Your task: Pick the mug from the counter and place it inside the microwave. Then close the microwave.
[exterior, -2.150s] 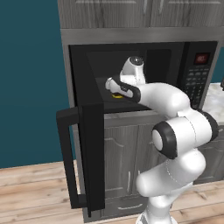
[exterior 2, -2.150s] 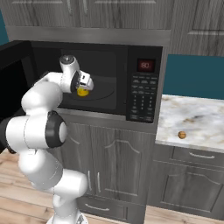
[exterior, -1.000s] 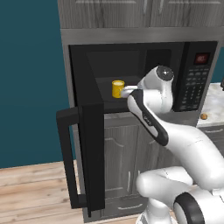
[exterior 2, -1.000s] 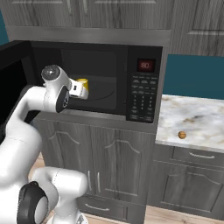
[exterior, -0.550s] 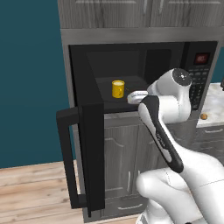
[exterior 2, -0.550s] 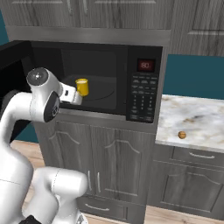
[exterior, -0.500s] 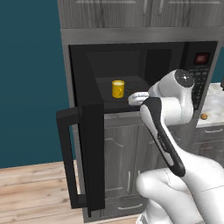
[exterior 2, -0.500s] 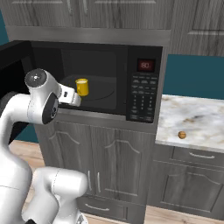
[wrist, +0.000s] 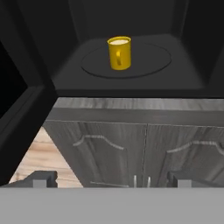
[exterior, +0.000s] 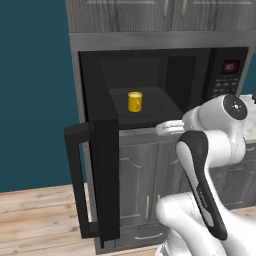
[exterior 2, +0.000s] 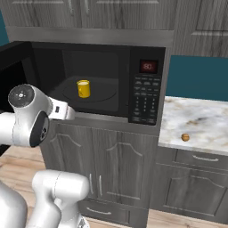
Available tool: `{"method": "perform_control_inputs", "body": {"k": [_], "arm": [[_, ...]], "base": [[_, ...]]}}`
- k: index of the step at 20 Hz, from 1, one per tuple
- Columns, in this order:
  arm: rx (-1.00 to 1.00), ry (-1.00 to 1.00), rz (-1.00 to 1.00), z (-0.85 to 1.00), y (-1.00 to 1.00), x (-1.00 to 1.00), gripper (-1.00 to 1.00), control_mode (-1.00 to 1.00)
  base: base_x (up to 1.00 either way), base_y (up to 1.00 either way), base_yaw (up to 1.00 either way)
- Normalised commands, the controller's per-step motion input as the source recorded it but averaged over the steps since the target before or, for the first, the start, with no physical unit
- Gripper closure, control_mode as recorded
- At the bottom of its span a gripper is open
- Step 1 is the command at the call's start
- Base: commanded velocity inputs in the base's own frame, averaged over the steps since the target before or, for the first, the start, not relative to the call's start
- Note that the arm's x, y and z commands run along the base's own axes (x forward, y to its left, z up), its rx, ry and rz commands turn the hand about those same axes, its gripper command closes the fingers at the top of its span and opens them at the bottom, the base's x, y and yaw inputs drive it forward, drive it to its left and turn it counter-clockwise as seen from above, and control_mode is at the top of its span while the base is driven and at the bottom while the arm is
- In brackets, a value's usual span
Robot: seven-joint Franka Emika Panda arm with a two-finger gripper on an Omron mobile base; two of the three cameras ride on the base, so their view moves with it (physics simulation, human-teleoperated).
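The yellow mug [wrist: 119, 53] stands upright on the round turntable inside the black microwave [exterior 2: 144, 95], handle toward the hand camera. It also shows in the cavity as the mug [exterior: 134, 101] and the mug [exterior 2: 83, 88]. My gripper [wrist: 111, 179] is open and holds nothing, its tips far apart. It hangs outside the cavity, in front of and below the microwave's front edge, well apart from the mug. The hand [exterior: 169, 128] sits at the sill's height. The microwave door [exterior: 103, 175] is swung wide open to the left, its bar handle [exterior: 75, 185] facing out.
The marble counter [exterior 2: 200, 120] lies to the right of the microwave with a tiny brown lump [exterior 2: 185, 137] on it. Grey woodgrain cabinet doors [wrist: 144, 144] sit below the microwave. The open door juts into the space left of my arm. Wood floor lies below.
The gripper let go of the mug on the turntable and the arm drew back out of the microwave, toward the base. The mug stayed put.
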Motion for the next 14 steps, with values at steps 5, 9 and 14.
{"method": "perform_control_inputs", "body": {"k": [5,9,14], "arm": [[0.00,0.00,0.00,0.08,0.02,-0.43,-1.00,-1.00],[0.00,0.00,0.00,0.00,-0.04,-0.50,-1.00,-1.00],[0.00,0.00,0.00,0.00,-0.29,-0.28,-1.00,-1.00]], "base": [[0.00,0.00,0.00],[0.00,0.00,0.00],[0.00,0.00,0.00]]}}
